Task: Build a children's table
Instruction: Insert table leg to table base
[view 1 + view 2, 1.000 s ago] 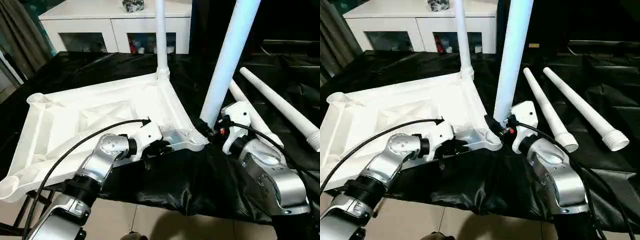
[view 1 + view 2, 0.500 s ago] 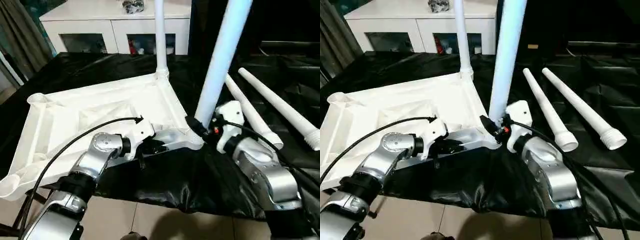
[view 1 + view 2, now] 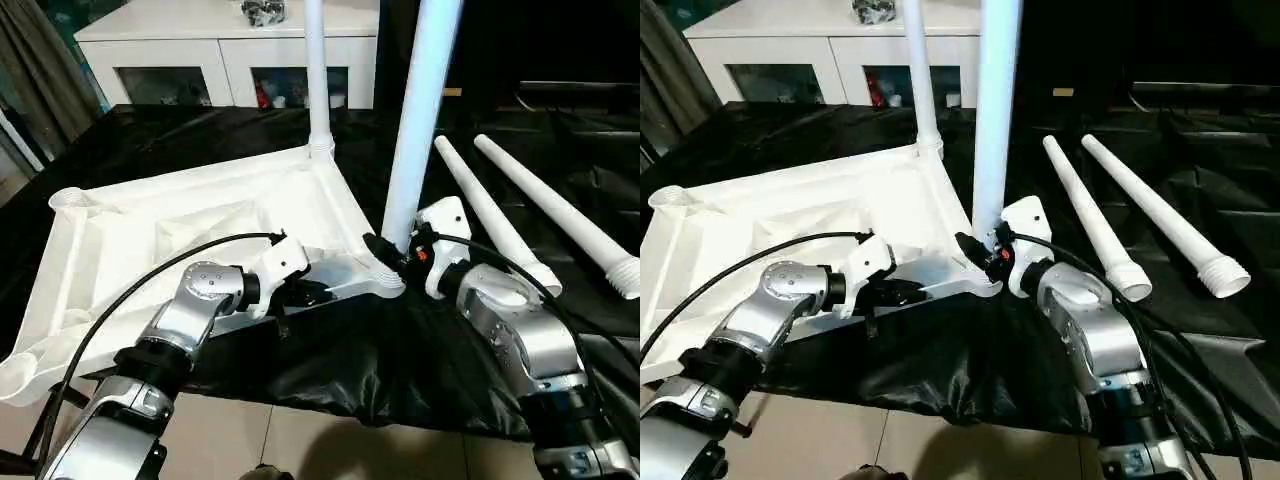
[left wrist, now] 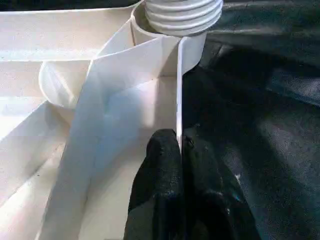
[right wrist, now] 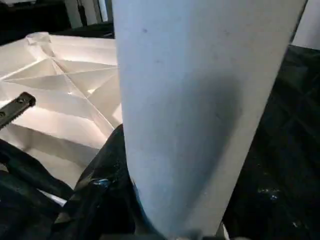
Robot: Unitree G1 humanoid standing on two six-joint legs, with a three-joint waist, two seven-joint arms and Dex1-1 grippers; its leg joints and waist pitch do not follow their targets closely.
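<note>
My left jaws [image 4: 180,150] pinch the tabletop [image 3: 150,230] rim while my right jaws [image 3: 392,256] clasp the second leg [image 3: 415,120] over its corner socket [image 3: 385,275], which I judge needs seating and twisting next.

Silver jointed forearms, white wrist housings, black cables looping along each; black-fingered left claw [image 4: 181,150], right claw [image 3: 385,252].

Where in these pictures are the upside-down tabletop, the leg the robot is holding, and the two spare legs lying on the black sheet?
tabletop [image 3: 150,240], left eye view, ribbed underside.
held leg [image 3: 415,120], left eye view, mid-shaft.
nearer spare leg [image 3: 490,220], left eye view, mid-shaft.
farther spare leg [image 3: 550,205], left eye view, mid-shaft.
</note>
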